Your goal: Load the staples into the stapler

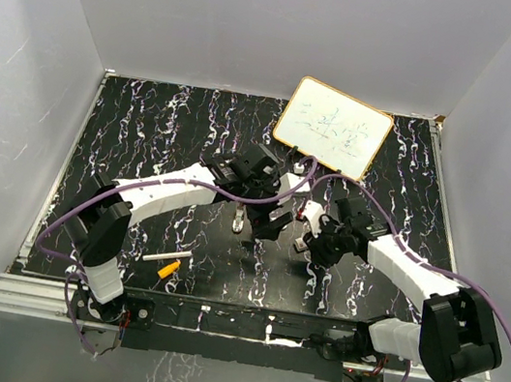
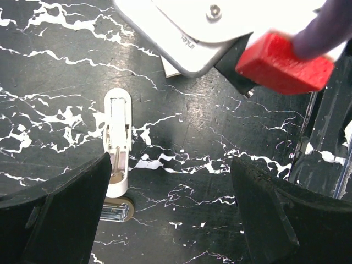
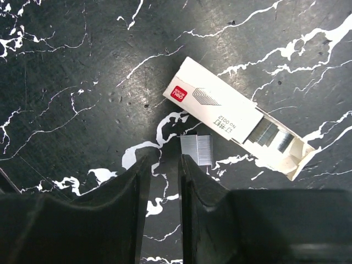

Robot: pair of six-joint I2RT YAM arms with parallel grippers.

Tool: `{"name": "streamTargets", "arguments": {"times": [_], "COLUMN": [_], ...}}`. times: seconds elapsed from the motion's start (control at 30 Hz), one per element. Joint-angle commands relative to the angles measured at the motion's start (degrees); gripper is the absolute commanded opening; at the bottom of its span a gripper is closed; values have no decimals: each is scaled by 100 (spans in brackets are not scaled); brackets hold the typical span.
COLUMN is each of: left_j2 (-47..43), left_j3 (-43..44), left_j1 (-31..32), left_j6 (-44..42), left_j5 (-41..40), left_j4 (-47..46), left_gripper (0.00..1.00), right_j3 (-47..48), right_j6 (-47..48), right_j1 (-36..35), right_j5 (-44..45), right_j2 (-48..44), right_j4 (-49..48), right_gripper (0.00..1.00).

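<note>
Near edge: we see an orange piece point(image 1: 168, 272) touching a white stick point(image 1: 166, 257) on the black marbled counter point(image 1: 147, 134), by the left arm.
Left gripper point(image 2: 170, 165): jaws spread wide, gripping nothing, held above the counter.
Stapler point(image 2: 117, 140): we find it flat on the counter between those fingers, close to the left one and untouched.
Right gripper point(image 3: 165, 159): jaws almost together, with a bare slit between them.
Staple strip point(image 3: 197, 149): loose on the counter, just outside one fingertip.
Staple box point(image 3: 220, 113): white carton just beyond the strip, with its tray slid out.
Far side: a whiteboard point(image 1: 333, 128) with scribbles.
</note>
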State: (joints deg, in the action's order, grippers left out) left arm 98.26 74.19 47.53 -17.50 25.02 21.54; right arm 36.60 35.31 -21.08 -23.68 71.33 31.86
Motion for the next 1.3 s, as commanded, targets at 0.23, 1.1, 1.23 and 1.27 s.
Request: {"name": "streamTargets", "arguments": {"times": [0.23,1.1,1.23,1.27], "left_j2": [-476,-462,-478,-482], "left_j3": [-63,-54,-63,-63], "left_j1": [-165,-174,-175,-174], "left_j6": [132,92,89,89], "left_j5": [-10,-20,-10,-14], "left_j4": [-96,-80,-76,-72], "left_gripper": [87,87,87,87], "right_j3": [251,183,179,174], "right_j6": [-547,-490,-477,-473], "right_j1": [-271,-399,-418,-422], "right_j5": [668,915,935,942], "right_j2": [115,214,242,248], "right_j4": [-328,-569,-584,-590], "right_gripper": [28,28,28,28]}}
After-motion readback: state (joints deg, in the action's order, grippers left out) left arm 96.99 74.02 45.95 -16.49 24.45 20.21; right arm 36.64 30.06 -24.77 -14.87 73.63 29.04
